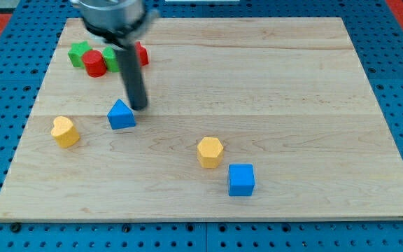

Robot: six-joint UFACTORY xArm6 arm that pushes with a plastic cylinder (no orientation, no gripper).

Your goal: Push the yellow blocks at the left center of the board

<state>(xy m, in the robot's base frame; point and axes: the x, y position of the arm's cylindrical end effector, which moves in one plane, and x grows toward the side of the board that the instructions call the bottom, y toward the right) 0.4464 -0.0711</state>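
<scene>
My tip (140, 107) rests just right of the blue triangular block (121, 115) (no jaws here), yellow blocks (65, 131) apart.

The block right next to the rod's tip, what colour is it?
Blue: the blue block sits just left of my tip, seen in the camera view.

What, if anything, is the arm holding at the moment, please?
Nothing is held: my tip rests on the board just right of the blue triangular block.

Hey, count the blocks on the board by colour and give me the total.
Yellow blocks: 2
Blue blocks: 2
Red blocks: 2
Green blocks: 2
Total: 8
</scene>
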